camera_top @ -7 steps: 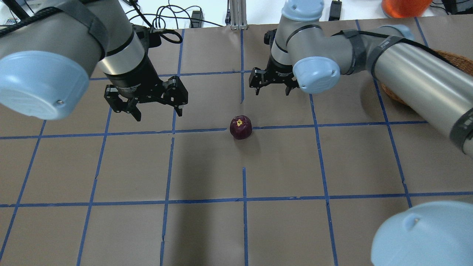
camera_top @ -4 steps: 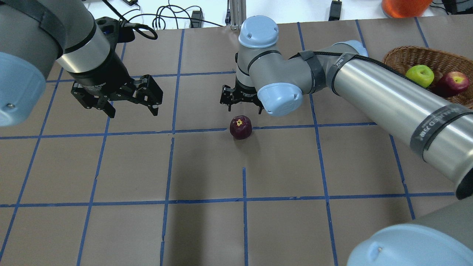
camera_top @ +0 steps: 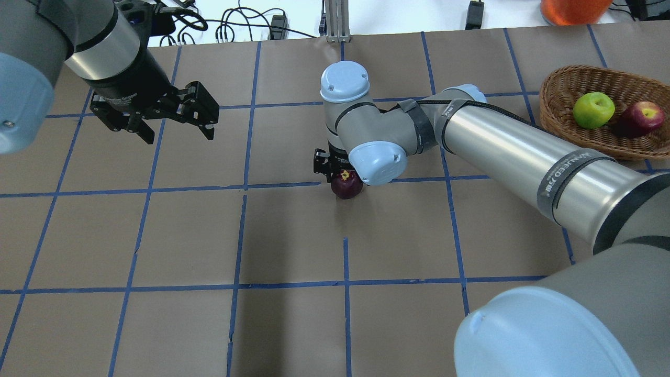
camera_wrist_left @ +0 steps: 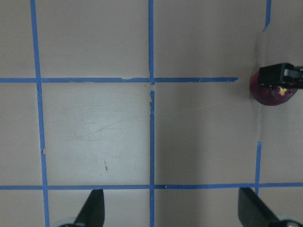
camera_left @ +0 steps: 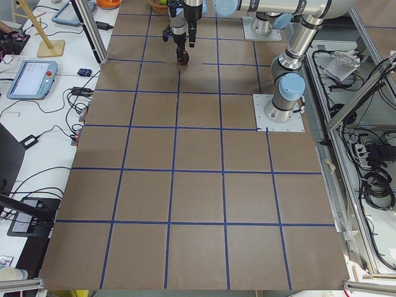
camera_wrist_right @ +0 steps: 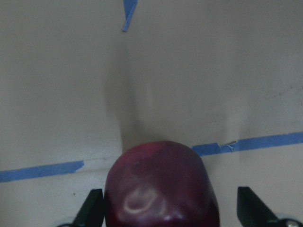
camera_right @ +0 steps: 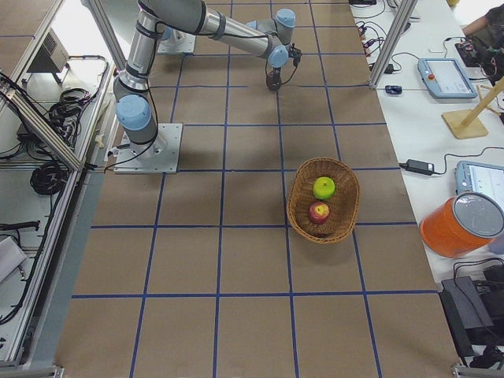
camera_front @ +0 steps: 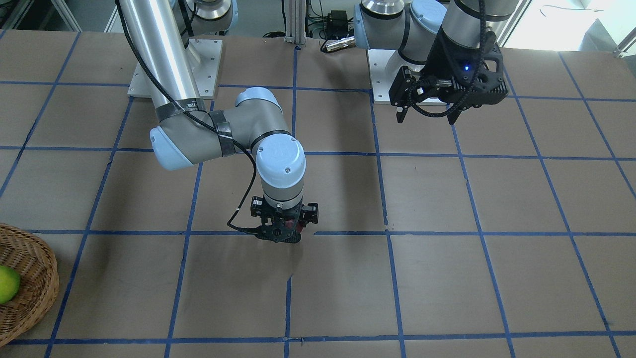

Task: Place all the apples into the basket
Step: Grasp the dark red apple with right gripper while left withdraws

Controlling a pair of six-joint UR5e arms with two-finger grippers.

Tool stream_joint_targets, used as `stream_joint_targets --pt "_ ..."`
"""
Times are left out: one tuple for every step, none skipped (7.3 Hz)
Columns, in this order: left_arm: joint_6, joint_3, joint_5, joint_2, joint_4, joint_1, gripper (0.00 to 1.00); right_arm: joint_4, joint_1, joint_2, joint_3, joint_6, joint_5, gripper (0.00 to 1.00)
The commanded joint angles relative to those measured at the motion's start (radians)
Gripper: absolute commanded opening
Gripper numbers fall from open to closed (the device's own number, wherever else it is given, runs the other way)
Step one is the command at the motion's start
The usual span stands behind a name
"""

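The dark purple apple sits on the table near its middle, and fills the low centre of the right wrist view. My right gripper is lowered over it, open, with one finger on each side of the apple. The green apple and the red apple lie in the wicker basket at the far right. My left gripper is open and empty, raised over the far left of the table. The purple apple also shows at the right edge of the left wrist view.
The table is covered in brown paper with a blue tape grid. An orange container stands beyond the far edge near the basket. Cables lie past the far edge. My right arm's long link stretches between the apple and the basket.
My right gripper has swung left and come down over the purple apple, uncovering the basket. My left gripper has drawn away to the far left.
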Motion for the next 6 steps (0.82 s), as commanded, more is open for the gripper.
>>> stream_joint_targets --pt "-0.004 0.031 0.005 -0.014 -0.007 -0.001 1.0 0.007 -0.008 -0.005 -0.014 -0.02 -0.015 0.07" --pt "-0.015 0.056 0.005 -0.025 -0.03 -0.001 1.0 0.065 -0.018 -0.04 -0.025 -0.033 -0.02 0.0" --pt "-0.024 0.085 0.008 -0.036 -0.081 0.001 1.0 0.123 -0.064 -0.088 -0.061 -0.166 -0.02 0.0" --pt "-0.023 0.083 0.008 -0.038 -0.08 -0.001 1.0 0.251 -0.159 -0.112 -0.127 -0.266 -0.02 0.0" --pt "-0.017 0.079 0.011 -0.036 -0.077 -0.001 1.0 0.327 -0.273 -0.119 -0.178 -0.422 -0.059 0.0" --pt "-0.015 0.079 0.013 -0.036 -0.075 -0.001 1.0 0.323 -0.39 -0.12 -0.209 -0.695 -0.136 0.0"
